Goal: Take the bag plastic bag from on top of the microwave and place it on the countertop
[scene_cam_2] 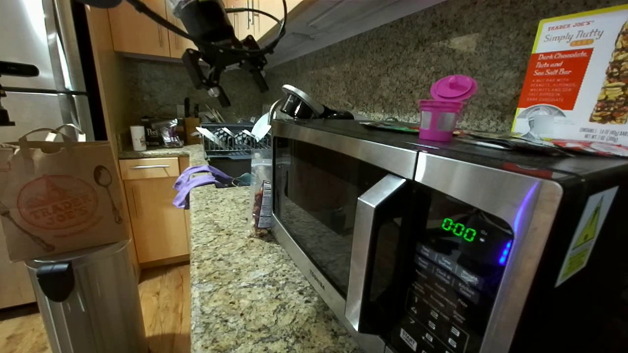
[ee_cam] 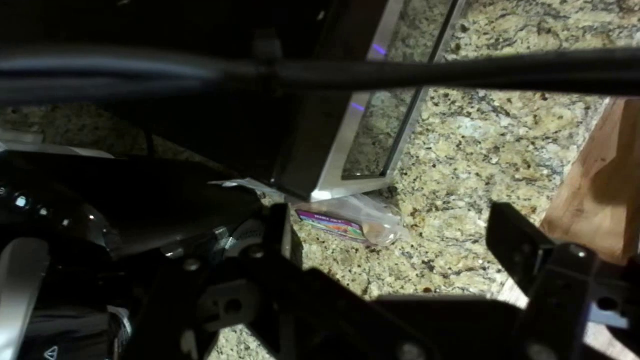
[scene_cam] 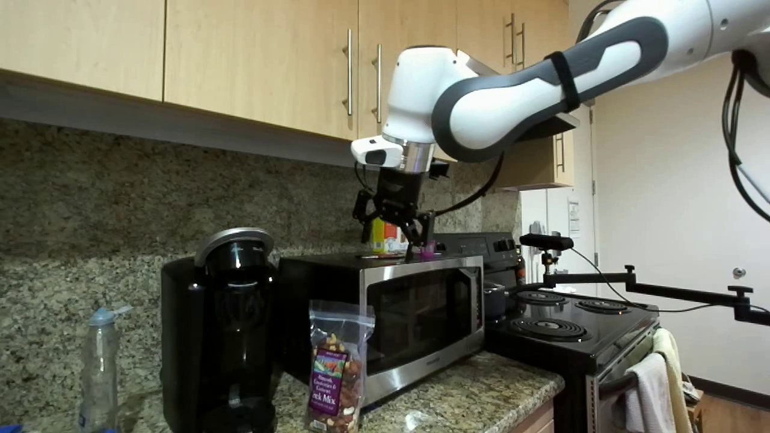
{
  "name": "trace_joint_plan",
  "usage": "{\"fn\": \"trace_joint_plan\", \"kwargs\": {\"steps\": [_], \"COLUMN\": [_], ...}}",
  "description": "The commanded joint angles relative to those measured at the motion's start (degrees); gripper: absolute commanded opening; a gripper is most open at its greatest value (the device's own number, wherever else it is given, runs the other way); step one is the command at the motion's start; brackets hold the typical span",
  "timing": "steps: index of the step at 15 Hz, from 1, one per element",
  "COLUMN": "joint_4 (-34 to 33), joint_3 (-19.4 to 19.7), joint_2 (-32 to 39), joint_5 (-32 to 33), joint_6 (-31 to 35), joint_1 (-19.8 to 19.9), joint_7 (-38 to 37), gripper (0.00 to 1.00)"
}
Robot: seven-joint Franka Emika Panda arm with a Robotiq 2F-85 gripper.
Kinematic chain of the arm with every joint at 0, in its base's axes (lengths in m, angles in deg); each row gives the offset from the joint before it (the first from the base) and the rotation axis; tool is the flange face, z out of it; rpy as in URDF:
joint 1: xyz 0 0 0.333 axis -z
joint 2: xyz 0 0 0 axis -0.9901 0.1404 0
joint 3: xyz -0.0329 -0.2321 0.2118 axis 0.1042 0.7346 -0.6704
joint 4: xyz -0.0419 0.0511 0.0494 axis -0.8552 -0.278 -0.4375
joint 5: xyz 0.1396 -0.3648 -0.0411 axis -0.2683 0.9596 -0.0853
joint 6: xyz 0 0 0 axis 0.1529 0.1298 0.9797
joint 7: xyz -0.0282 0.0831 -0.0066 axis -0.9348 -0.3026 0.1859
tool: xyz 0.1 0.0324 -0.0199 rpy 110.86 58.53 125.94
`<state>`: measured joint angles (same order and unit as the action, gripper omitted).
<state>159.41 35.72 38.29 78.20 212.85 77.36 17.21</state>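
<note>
The clear plastic bag (scene_cam: 334, 385) of nuts with a purple label stands upright on the speckled grey-brown granite table (scene_cam: 469, 391), just beside a front corner of the boxy silver microwave (scene_cam: 421, 313) with a dark glass door. A tall, glossy black coffee maker (scene_cam: 216, 337) is near it. Higher up, the jointed black claw (scene_cam_2: 244, 95) hangs wide and empty.

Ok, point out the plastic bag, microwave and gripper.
Plastic bag (scene_cam: 332, 371): in an exterior view, purple label.
Microwave (scene_cam: 415, 319): in an exterior view, door glass.
Gripper (scene_cam_2: 244, 96): in an exterior view, midway between fingertips.
</note>
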Motion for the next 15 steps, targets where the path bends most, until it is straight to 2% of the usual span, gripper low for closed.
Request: {"fn": "trace_joint_plan", "kwargs": {"steps": [1, 2, 4, 5, 8, 11, 13, 15], "joint_4": [14.59, 17.35, 18.33, 14.8, 17.07, 17.27, 17.52, 20.25], "joint_3": [1.18, 1.37, 2.49, 1.81, 2.71, 2.64, 2.94, 3.86], "joint_2": [-11.93, -14.87, -17.65, -13.08, -17.2, -17.33, -17.43, -18.84], "joint_5": [-0.63, 1.18, 4.29, 1.76, 3.04, 3.06, -2.4, -7.26], "joint_6": [6.6, 7.28, 9.12, 6.05, 7.0, 7.09, 6.38, 7.08], "joint_1": [0.65, 1.0, 2.3, 0.94, 1.79, 1.77, 1.11, 0.12], "joint_7": [1.42, 0.46, 0.4, 0.1, 0.11, 0.1, -4.79, -6.32], "gripper": [1.0, 1.0, 1.0, 1.0, 1.0, 1.0, 1.0, 1.0]}}
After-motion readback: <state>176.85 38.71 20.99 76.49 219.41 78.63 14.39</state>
